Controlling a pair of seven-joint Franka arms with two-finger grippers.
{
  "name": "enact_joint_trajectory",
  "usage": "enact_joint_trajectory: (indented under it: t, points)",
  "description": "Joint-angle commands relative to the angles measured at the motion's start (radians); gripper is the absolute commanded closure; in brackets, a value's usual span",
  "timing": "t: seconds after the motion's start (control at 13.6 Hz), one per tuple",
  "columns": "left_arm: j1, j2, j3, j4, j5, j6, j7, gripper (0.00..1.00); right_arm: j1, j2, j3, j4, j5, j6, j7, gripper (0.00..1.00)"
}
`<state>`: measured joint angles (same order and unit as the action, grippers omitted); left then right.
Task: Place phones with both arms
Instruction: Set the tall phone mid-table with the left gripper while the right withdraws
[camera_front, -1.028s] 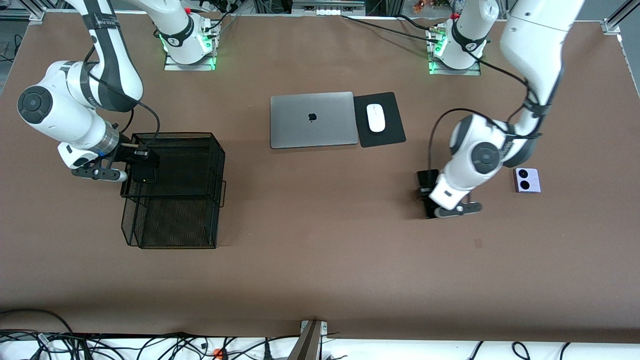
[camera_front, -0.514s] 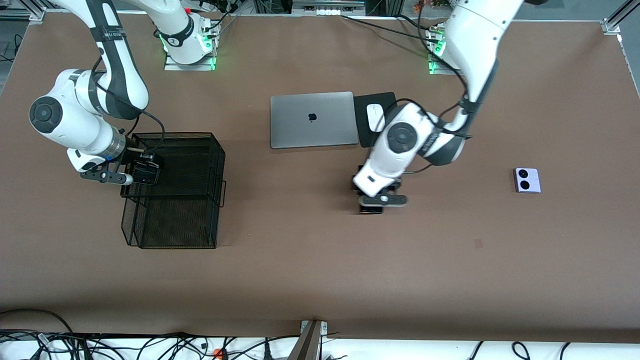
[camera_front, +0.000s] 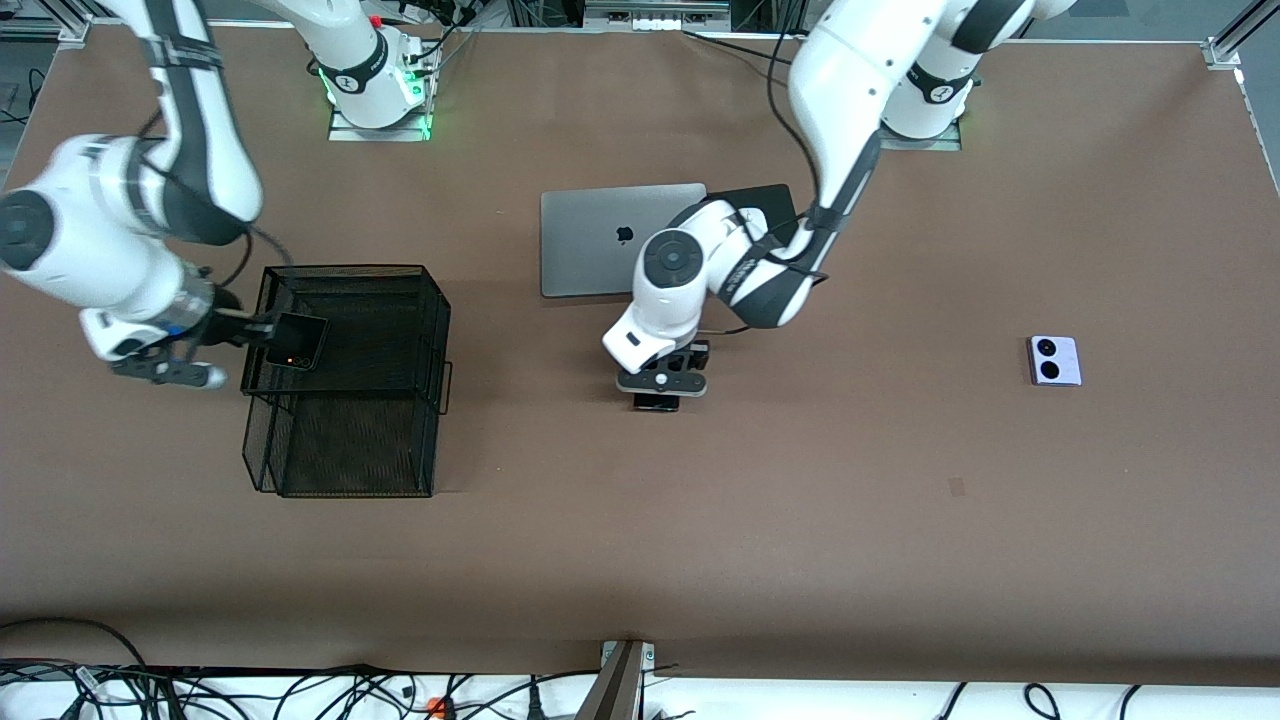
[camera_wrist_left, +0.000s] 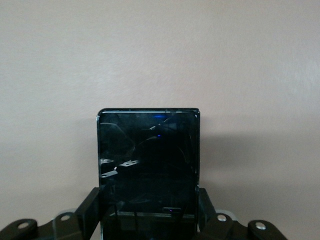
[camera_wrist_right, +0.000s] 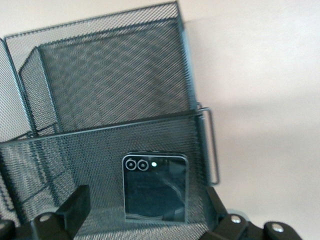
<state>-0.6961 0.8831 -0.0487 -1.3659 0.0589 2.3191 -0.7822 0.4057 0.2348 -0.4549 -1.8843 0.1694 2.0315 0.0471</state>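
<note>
Hovering over bare table near the laptop (camera_front: 610, 238), the left gripper (camera_front: 660, 385) is clenching the slab phone (camera_front: 655, 402). In its wrist view, fingers (camera_wrist_left: 87, 210) are flanking it. The right wrist view is showing the black flip phone (camera_wrist_right: 155, 187) lying released in the mesh basket's (camera_wrist_right: 100, 85) upper tray, right gripper (camera_wrist_right: 145, 220) spread. The lavender flip phone (camera_front: 1054, 360) is lying toward the left arm's end.

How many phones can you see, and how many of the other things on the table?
Phones: 3 (black flip phone, black slab phone, lavender flip phone)
Laptops: 1
Mouse pads: 1
Mesh baskets: 1
Computer mice: 1
Total: 7
</note>
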Motion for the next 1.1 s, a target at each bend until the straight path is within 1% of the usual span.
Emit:
enact_joint_trajectory:
  t: [0.0,0.07,0.29,0.37,0.44,0.51,0.66,0.73,0.81,0.88,0.95,1.03]
  points:
    - [-0.017,0.128,0.030,0.189,0.001,-0.033,-0.057,1.00,-0.030,0.095,0.002,0.215,0.019,-0.180,0.000,0.00]
    - [-0.019,0.137,0.041,0.200,-0.001,-0.033,-0.058,1.00,-0.036,0.096,0.002,0.231,0.018,-0.198,-0.003,0.00]
    - [-0.019,0.149,0.046,0.215,-0.001,-0.030,-0.069,1.00,-0.024,0.096,0.008,0.231,0.012,-0.195,0.013,0.00]
    - [-0.019,0.149,0.046,0.214,-0.001,-0.029,-0.074,0.93,-0.027,0.096,0.009,0.231,0.019,-0.194,0.013,0.00]
    - [-0.019,0.149,0.046,0.214,-0.001,-0.029,-0.074,0.35,-0.021,0.096,0.010,0.231,0.021,-0.189,0.013,0.00]
    - [-0.019,0.148,0.047,0.214,0.001,-0.029,-0.080,0.00,-0.016,0.096,0.015,0.232,0.022,-0.188,0.013,0.00]
    - [-0.019,0.139,0.047,0.214,0.001,-0.033,-0.092,0.00,0.002,0.096,0.018,0.232,0.031,-0.195,0.010,0.00]
    - [-0.019,0.129,0.047,0.214,0.001,-0.047,-0.092,0.00,0.021,0.096,0.016,0.231,0.066,-0.198,0.008,0.00]
    - [-0.016,0.113,0.046,0.214,0.001,-0.100,-0.088,0.00,0.039,0.098,0.018,0.229,0.087,-0.195,0.010,0.00]
    - [-0.005,0.091,0.046,0.214,0.004,-0.159,-0.078,0.00,0.057,0.101,0.018,0.231,0.087,-0.182,0.010,0.00]
    - [0.001,0.068,0.046,0.211,0.005,-0.182,-0.050,0.00,0.070,0.115,0.016,0.232,0.090,-0.163,0.011,0.00]
    - [0.013,0.041,0.047,0.183,0.002,-0.190,-0.010,0.00,0.091,0.119,0.018,0.243,0.090,-0.156,0.025,0.00]
